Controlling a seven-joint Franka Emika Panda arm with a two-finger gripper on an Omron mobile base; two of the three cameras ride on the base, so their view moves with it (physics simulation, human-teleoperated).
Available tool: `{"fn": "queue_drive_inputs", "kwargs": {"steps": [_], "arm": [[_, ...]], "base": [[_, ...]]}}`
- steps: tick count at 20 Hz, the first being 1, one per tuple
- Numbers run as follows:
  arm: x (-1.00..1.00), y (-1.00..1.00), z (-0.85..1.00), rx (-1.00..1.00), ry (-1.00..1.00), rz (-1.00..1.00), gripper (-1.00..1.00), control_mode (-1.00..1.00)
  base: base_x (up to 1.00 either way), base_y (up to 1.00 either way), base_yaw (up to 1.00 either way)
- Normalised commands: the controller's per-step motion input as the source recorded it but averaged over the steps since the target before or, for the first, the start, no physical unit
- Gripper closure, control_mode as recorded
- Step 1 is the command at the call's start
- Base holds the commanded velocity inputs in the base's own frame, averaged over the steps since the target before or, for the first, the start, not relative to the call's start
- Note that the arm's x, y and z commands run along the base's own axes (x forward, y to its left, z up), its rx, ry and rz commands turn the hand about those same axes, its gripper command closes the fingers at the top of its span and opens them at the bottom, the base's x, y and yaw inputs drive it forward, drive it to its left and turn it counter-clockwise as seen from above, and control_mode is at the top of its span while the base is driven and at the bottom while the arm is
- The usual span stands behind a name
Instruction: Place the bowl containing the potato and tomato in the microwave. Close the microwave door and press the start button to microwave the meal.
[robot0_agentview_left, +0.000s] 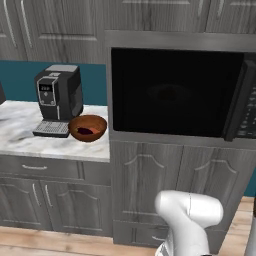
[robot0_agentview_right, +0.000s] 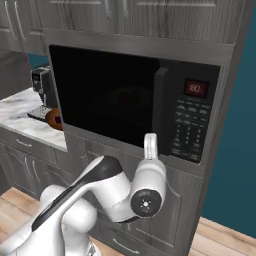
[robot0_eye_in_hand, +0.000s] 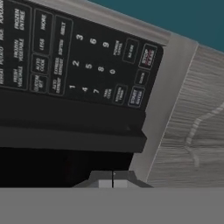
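Gripper (robot0_eye_in_hand: 113, 183) fully closed, fingertips pressed together, holding nothing. It faces the microwave's keypad (robot0_eye_in_hand: 83, 65), a little way off the panel, not touching. The start button (robot0_eye_in_hand: 136, 96), the blue-lettered key in the keypad's bottom row, sits ahead of the tips and offset slightly to one side in the hand view; the stop key (robot0_eye_in_hand: 147, 56) with red text is further along the same side. So the coming move looks like a short push forward with a small sideways correction onto start.

Microwave (robot0_agentview_right: 135, 100) door (robot0_agentview_left: 170, 92) appears shut, glass dark; a faint round shape behind it may be the bowl, too dim to confirm, potato and tomato not discernible. Further off on the worktop (robot0_agentview_left: 25, 135): brown bowl (robot0_agentview_left: 88, 127) and coffee machine (robot0_agentview_left: 57, 97), well away, irrelevant.
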Motion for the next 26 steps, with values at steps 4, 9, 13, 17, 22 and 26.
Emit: {"fn": "queue_drive_inputs", "kwargs": {"steps": [4, 9, 13, 17, 22, 26], "arm": [[0.19, -0.14, -0.01, 0.01, 0.0, 0.0, 1.0, -1.0], [0.14, -0.09, -0.19, 0.0, 0.0, 0.0, 1.0, -1.0], [0.18, -0.01, -0.2, 0.0, 0.0, 0.0, 1.0, -1.0], [0.26, 0.0, -0.07, 0.0, 0.0, 0.0, 1.0, -1.0], [0.24, -0.08, -0.14, 0.0, 0.0, 0.0, 1.0, -1.0], [0.18, -0.18, -0.2, 0.01, 0.0, 0.0, 1.0, -1.0]], "base": [[0.0, 0.0, 0.0], [0.0, 0.0, 0.0], [0.0, 0.0, 0.0], [0.0, 0.0, 0.0], [0.0, 0.0, 0.0], [0.0, 0.0, 0.0]]}}
